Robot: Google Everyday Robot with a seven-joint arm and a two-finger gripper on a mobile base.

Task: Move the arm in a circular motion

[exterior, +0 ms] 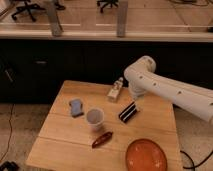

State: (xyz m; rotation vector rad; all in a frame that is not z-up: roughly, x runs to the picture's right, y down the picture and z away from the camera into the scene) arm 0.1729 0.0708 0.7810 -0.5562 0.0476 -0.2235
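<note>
The large white arm [165, 90] reaches in from the right edge over the wooden table [60, 145]. Its rounded joint [141, 72] sits above the table's far right part, and a short segment bends down from it. The gripper [128, 111] shows as a pale piece at the end of that segment, well above a dark, striped object on the table's middle right, just right of a white cup [95, 119]. It holds nothing that I can see.
On the table are a blue object [76, 107], a small pale bottle [116, 90], a red-brown packet [102, 139] and an orange plate [146, 155] at the front right. A dark counter [50, 60] runs behind the table. Office chairs stand beyond it.
</note>
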